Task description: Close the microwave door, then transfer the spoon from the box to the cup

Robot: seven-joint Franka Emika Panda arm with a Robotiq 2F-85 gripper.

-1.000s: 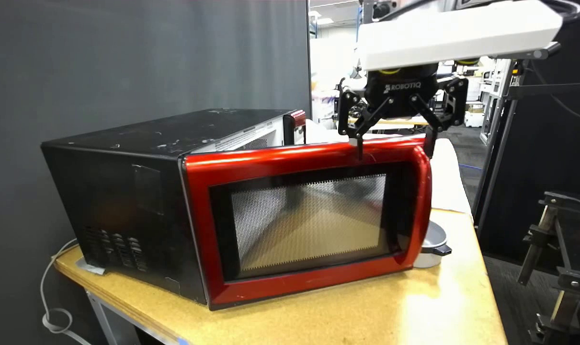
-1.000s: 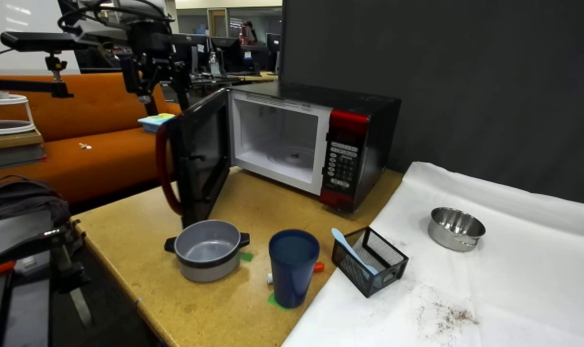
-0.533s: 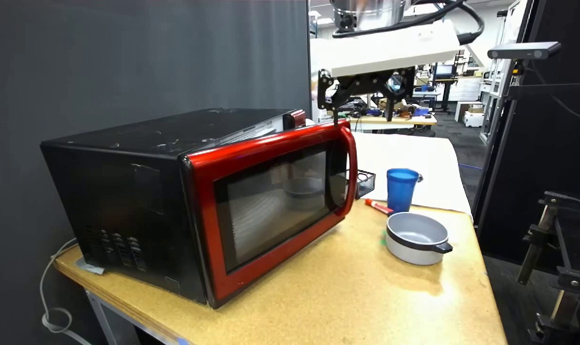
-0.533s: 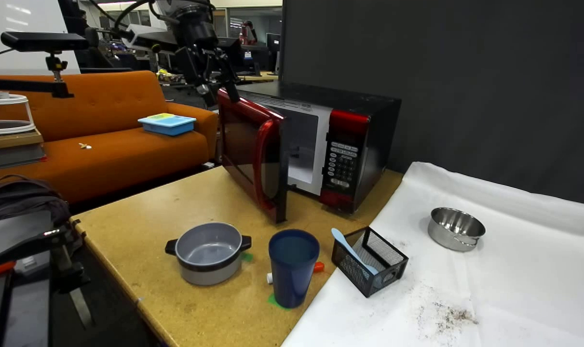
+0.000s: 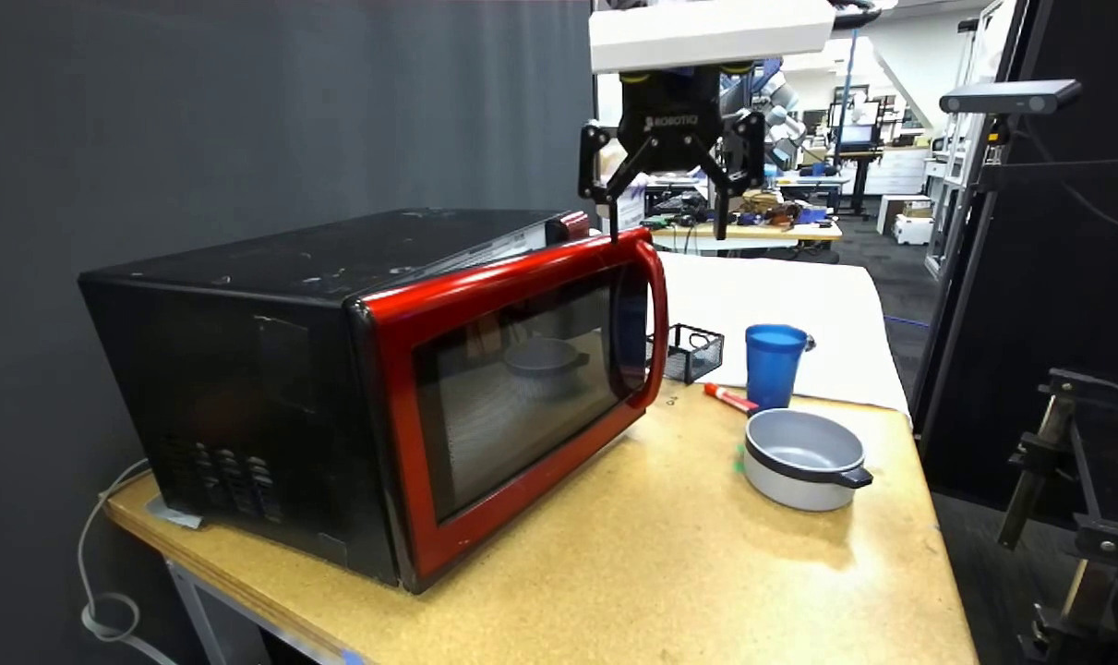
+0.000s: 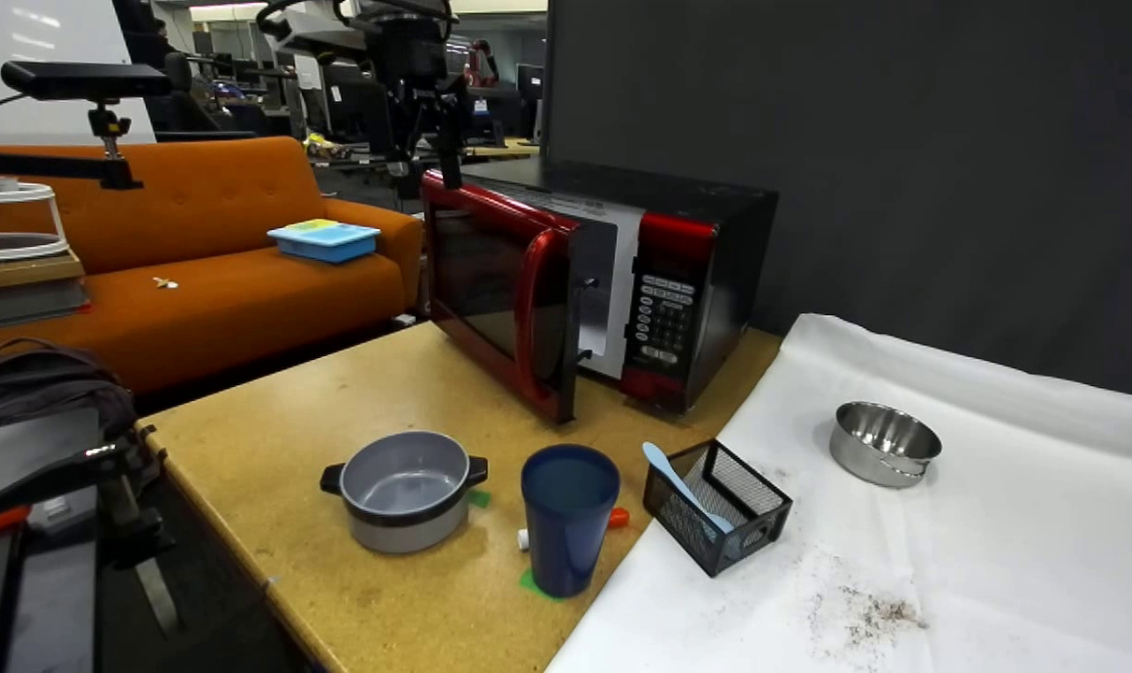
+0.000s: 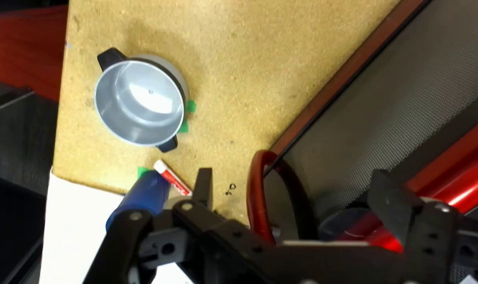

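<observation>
Tan tabletop, spoon in wire box, inside of cup unclear, claw spread.

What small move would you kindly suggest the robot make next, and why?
Probably nudge the glossy red-framed microwave door gently toward shut: it stands ajar in both exterior views, and the open black two-fingered hand is near its top edge.

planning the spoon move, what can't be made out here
Cup, partly: in the wrist view, behind the tool.
Box, partly: in an exterior view, behind the door.
Arm, partly: in both exterior views, past the top edge.
Keypad labels: in an exterior view, too small.
</observation>
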